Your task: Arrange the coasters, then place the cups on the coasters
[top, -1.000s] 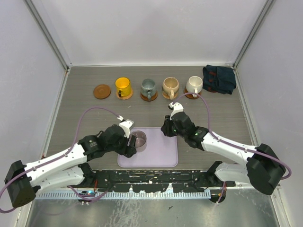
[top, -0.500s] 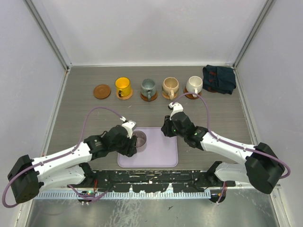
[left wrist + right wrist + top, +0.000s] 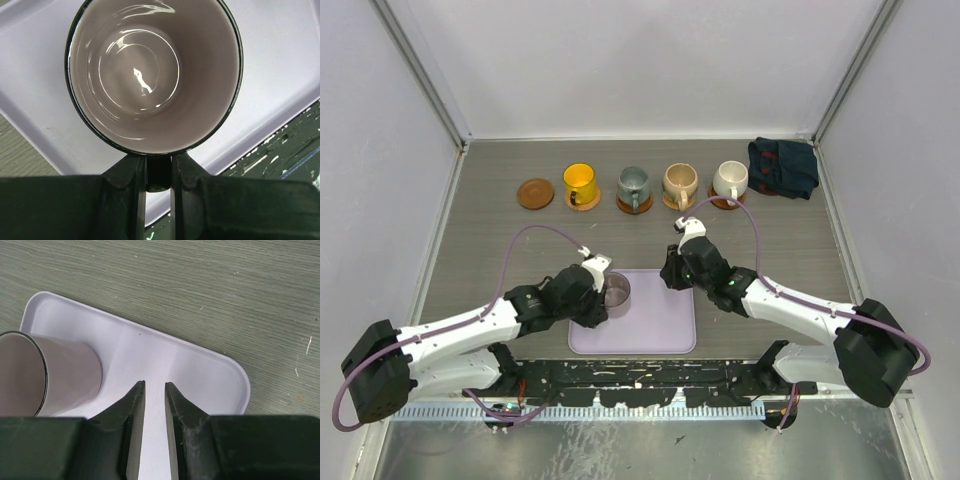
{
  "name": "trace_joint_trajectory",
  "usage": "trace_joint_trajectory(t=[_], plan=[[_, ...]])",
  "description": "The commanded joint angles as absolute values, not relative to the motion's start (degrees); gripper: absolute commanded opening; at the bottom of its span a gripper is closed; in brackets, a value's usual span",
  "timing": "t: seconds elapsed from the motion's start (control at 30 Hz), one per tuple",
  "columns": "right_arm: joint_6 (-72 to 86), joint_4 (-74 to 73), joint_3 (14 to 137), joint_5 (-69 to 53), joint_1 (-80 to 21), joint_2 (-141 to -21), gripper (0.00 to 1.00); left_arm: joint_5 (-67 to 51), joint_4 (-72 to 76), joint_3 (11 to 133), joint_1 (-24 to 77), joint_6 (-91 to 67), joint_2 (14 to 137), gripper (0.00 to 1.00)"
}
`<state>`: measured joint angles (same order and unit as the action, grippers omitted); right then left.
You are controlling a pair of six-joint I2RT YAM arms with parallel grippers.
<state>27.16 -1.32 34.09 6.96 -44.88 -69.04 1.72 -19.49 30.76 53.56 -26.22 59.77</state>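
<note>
A pale mauve-pink cup (image 3: 617, 292) (image 3: 152, 75) stands upright at the far-left corner of the lilac tray (image 3: 660, 322). My left gripper (image 3: 599, 300) (image 3: 158, 172) is shut on its dark handle, the fingers pinching it from both sides just below the rim. My right gripper (image 3: 670, 274) (image 3: 154, 387) hovers over the tray's far right part, its jaws a little apart with nothing between them, and the cup (image 3: 55, 375) lies to its left. At the back, yellow (image 3: 580, 182), grey-green (image 3: 633, 185), tan (image 3: 679, 182) and white (image 3: 729, 179) cups each sit on a coaster. One bare coaster (image 3: 535, 193) lies left of them.
A dark navy cloth (image 3: 783, 167) lies bunched at the back right. The tray (image 3: 280, 60) (image 3: 200, 365) sits at the near middle, just beyond the arms' base rail. White walls enclose the table on three sides.
My left gripper has shut on the cup's handle. The right arm has hardly moved.
</note>
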Motion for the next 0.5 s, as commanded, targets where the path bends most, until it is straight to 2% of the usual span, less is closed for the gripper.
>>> trace_joint_trajectory(t=[0.0,0.07,0.47], plan=[[27.19,1.72,35.93,8.00,-44.96,-68.86,0.28,3.26,-17.36,30.97,53.67,-26.38,59.84,0.08],[27.14,1.80,35.82,8.00,-44.91,-68.84,0.28,3.63,-17.53,31.20,53.66,-26.43,59.49,0.00],[26.90,2.01,34.81,8.91,-44.96,-67.98,0.28,13.30,-17.42,34.90,53.69,-21.45,52.31,0.00]])
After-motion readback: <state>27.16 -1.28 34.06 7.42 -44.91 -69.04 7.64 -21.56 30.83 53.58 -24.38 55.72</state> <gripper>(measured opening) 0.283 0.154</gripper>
